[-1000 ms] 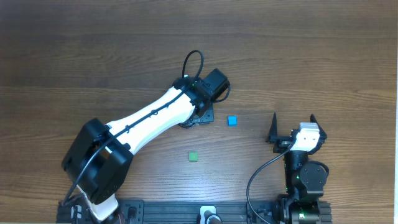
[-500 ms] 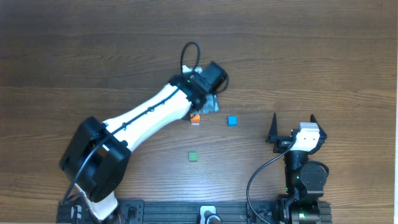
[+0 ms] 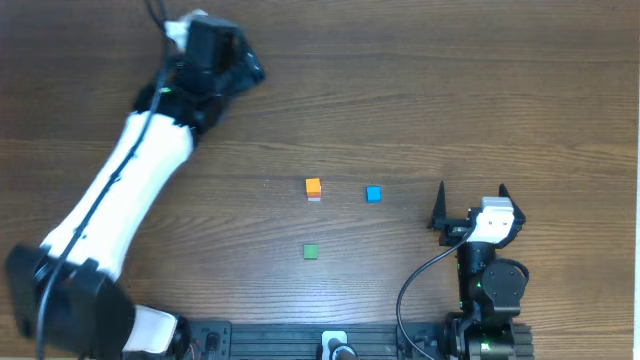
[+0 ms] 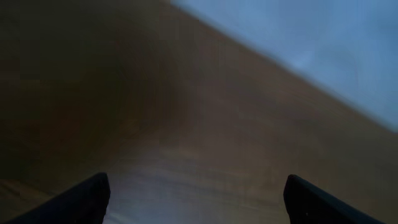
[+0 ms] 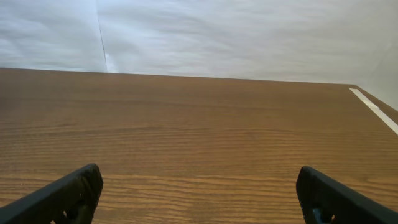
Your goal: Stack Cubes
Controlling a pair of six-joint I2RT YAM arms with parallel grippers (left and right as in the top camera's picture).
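The orange cube (image 3: pixel 313 186) lies near the middle of the table (image 3: pixel 520 80), and I take it as the reference for all places. A thin pale edge shows just under its near side; I cannot tell if another cube is below it. The blue cube (image 3: pixel 373 194) lies near the orange cube on the side of the right arm, almost level with it and not touching it. The green cube (image 3: pixel 310 252) lies alone on the wood, apart from the orange cube on the side of the arm bases and almost in line with it. The left gripper (image 3: pixel 252 68) is well away from the orange cube, toward the far left part of the table. In the left wrist view its fingers (image 4: pixel 87 198) stand wide apart and there is nothing between them, only blurred wood. The right gripper (image 3: pixel 470 205) is beyond the blue cube from the orange cube, close to its own base. Its two fingers (image 5: pixel 68 194) are also spread apart and hold nothing, with bare wood in front of them.
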